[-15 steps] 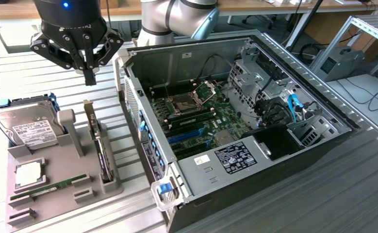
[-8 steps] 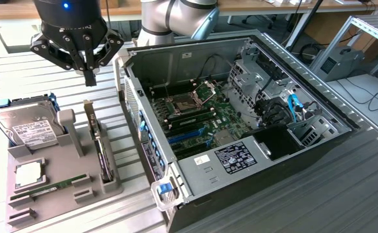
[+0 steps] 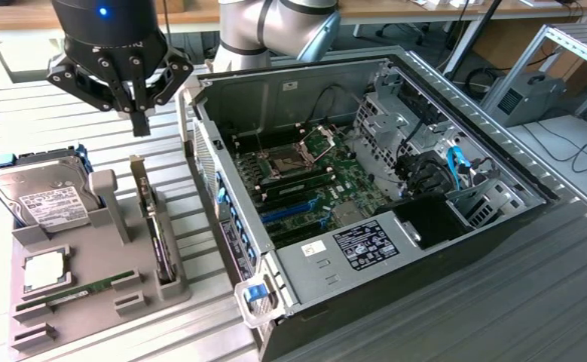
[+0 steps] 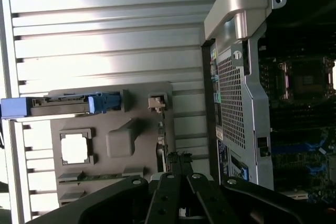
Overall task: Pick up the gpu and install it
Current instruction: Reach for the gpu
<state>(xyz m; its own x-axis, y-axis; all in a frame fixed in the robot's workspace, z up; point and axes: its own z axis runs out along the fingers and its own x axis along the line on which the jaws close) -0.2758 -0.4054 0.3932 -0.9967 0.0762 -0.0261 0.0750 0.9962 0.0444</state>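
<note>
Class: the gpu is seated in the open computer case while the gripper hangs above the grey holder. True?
No. The exterior view shows the gpu standing on edge in the grey holder, not in the computer case; the gripper does hang above it.

bright light glares off a ribbed grey worktable; behind the worktable runs a long wooden desk, while beside the worktable stand an aluminium frame, a grey box and loose black cables.

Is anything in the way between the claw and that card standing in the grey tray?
Nothing visible. The shut gripper hangs above the gpu, standing on edge in the grey holder, with open air between. The hard drive sits aside.
</note>
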